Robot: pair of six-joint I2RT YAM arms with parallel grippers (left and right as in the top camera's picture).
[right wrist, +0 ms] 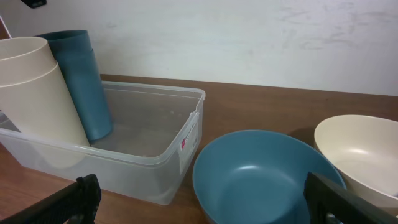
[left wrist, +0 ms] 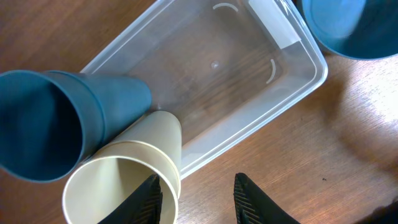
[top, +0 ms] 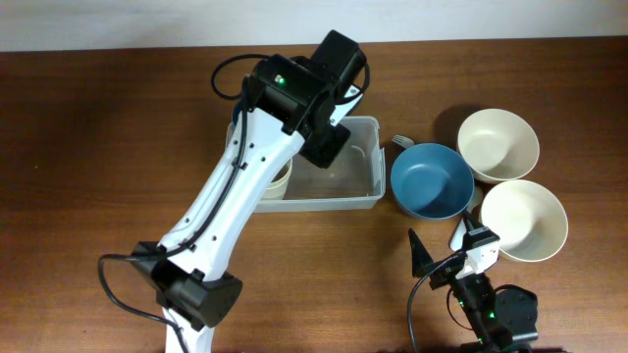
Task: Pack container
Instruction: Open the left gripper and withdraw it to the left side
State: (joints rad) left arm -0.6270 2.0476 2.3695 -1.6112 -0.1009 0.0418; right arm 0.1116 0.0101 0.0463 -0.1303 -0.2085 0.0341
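One arm [top: 240,184], left gripper [left wrist: 198,198] parted, overhangs the container [top: 377,165].

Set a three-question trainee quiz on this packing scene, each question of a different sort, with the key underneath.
1. True or false: the blue bowl lies inside the container.
2. Where do the cream cup and the blue cup stand? A. in one end of the container. B. on the table beside it. C. inside a bowl.
3. Fill the gap: the right gripper holds nothing and its jaws stand ____.

Key
1. False: the bowl sits on the table, to one side of the container.
2. A
3. open
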